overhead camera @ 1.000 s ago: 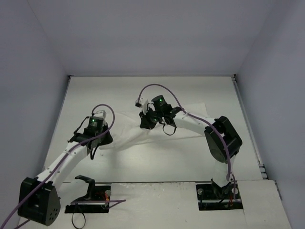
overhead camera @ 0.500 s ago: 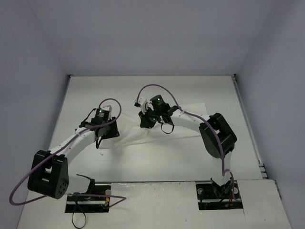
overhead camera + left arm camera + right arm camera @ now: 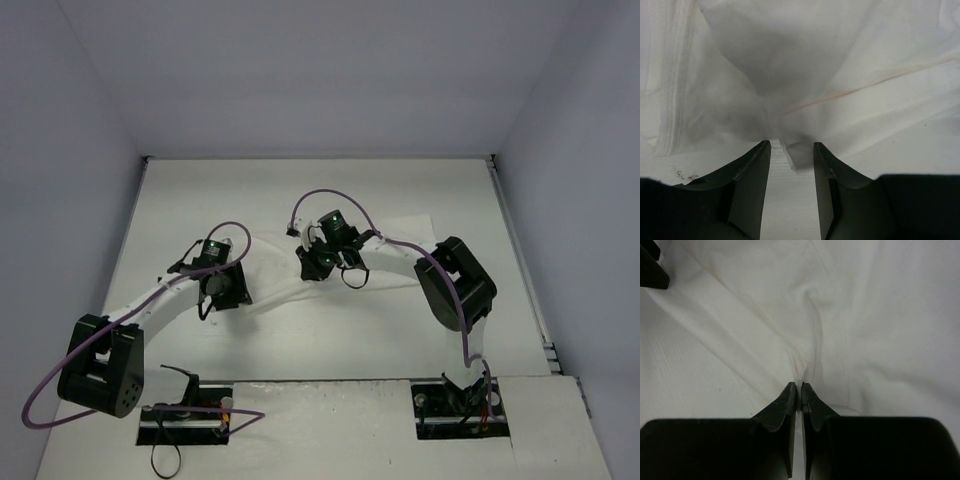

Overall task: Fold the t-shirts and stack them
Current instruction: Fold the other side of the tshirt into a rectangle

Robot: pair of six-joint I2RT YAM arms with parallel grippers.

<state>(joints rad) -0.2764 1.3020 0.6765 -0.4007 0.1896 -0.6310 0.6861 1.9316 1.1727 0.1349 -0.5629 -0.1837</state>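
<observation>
Having released and swung inward, the left gripper [image 3: 792, 146] is hovering with fingers parted at a fold of the t-shirt [image 3: 405, 232], which is lying rumpled on the table [image 3: 330, 185], while the right gripper [image 3: 800, 385] is pinching its cloth, suggesting a regrasp

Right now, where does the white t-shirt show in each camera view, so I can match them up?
Top external: the t-shirt lies spread mid-table, between the left gripper and the right gripper.
Left wrist: the t-shirt fills the upper picture, a fold reaching between the open fingers.
Right wrist: the t-shirt fills the top and right, bunching into the shut fingertips.
Shared landmark: the bare white table beside the shirt's edge.
</observation>
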